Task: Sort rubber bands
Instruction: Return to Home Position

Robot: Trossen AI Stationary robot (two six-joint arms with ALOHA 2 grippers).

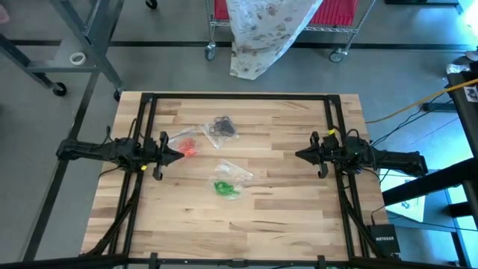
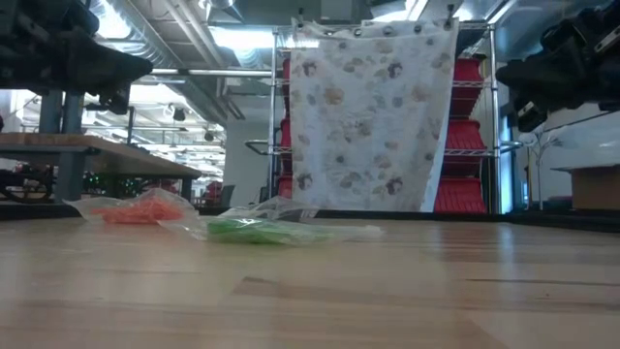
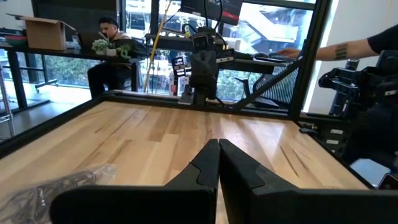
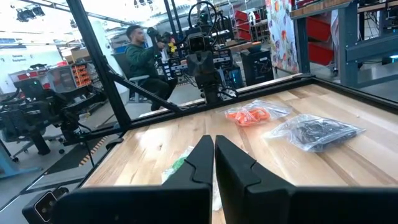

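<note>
Rubber bands [image 1: 223,187] sit in three clear bags [image 1: 236,170], one colour each. Left claw [image 1: 178,152] and right claw [image 1: 300,155] wait aside, closed, empty, because sorting looks done.

One camera hangs high above the table [image 1: 284,194], looking straight down. One sits low on the table, looking across. Two wrist cameras face each other over it. High and low both see the green rubber bands [image 1: 224,188].

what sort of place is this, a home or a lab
Probably a robotics lab or workshop: exposed ceiling ducts, a wire rack of red bins, and a seated person nearby.
</note>
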